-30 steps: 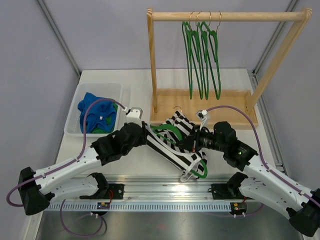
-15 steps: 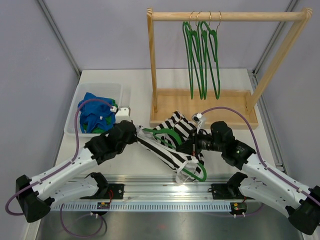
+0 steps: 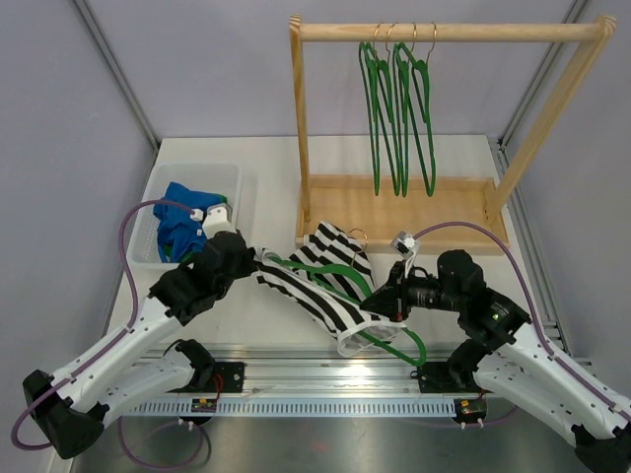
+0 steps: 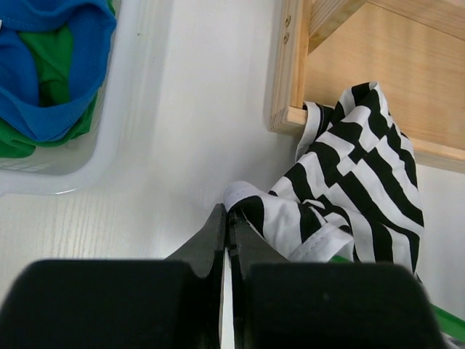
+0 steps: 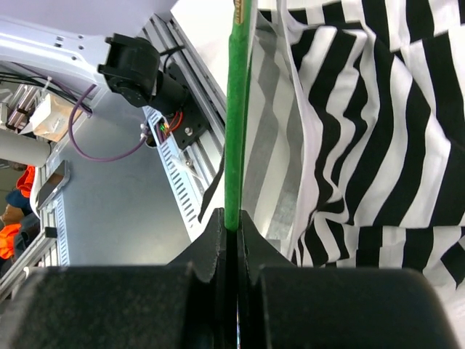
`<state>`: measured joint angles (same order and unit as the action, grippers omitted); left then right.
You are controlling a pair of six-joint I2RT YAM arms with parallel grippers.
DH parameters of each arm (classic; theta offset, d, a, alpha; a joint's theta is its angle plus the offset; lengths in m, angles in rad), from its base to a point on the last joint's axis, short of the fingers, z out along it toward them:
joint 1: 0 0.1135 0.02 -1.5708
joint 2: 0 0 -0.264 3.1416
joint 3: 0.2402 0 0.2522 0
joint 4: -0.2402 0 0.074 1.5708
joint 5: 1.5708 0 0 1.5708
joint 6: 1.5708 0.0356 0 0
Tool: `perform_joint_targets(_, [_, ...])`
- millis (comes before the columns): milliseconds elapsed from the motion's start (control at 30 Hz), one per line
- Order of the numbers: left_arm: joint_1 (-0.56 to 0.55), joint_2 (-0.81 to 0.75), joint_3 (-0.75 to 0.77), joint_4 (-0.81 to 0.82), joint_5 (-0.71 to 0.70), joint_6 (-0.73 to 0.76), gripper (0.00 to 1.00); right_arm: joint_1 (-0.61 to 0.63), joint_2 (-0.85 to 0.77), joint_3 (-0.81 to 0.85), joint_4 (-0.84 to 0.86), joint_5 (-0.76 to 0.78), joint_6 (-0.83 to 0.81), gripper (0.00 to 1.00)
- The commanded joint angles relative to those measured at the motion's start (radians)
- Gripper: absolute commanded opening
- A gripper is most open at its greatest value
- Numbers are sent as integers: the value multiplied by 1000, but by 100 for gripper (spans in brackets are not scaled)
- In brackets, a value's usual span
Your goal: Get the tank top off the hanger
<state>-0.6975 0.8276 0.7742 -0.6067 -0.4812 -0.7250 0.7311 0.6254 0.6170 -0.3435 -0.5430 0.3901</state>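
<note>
- Top view: the tank top [image 3: 330,286], black-and-white striped, lies stretched across the table [image 3: 266,168] between my two arms, in front of the wooden rack [image 3: 449,32].
- Same view: the green hanger [image 3: 317,267] is partly inside the cloth. One arm shows through the neck opening, and a loop sticks out at the near hem.
- My left pincer [image 3: 258,260] meets the top's left end, and my right pincer [image 3: 383,296] meets its right side. From above I cannot tell what either one grips.
- Left wrist view settles it: the left pincer [image 4: 227,222] is clenched on a fold of striped edge, with the rest of the tank top [image 4: 349,189] bunched against the rack's base [image 4: 363,65].
- That view also shows the bin [image 4: 109,156] close by, with a blue garment [image 4: 58,80] over green cloth.
- Right wrist view: the right pincer [image 5: 236,222] is clamped on the bare hanger [image 5: 236,109] bar. The tank top [image 5: 363,131] hangs just beside it, not between the fingers.
- Only the top view shows the spare hangers [image 3: 399,108] on the rack's rod.
</note>
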Motion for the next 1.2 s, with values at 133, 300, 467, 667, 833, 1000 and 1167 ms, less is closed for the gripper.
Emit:
perform_joint_targets(133, [55,-44,3,-71,-123,-43,0,11,-210,12,54,-87,-79,0])
perform_joint_targets(300, [82,-84,11,-79,-80,-31,0,11,-250,6,66,-98,-83,0])
perform_joint_targets(467, [82,-127,-56,45,127,-10,0,11,-274,0,219,-106,-63,0])
perform_joint_targets(667, [82,-139,-90,50,171,-17,0,11,-394,43,285,-49,-160,0])
perform_joint_targets(833, [81,-139,-139,153,312,-10,0,11,-418,4,447,30,-139,0])
perform_joint_targets(1000, [-32,-136,-253,537,729,18,0,10,-351,-63,679,84,-54,0])
perform_joint_targets(1167, [-279,-12,-171,564,747,189,0,11,-225,-17,847,89,-27,0])
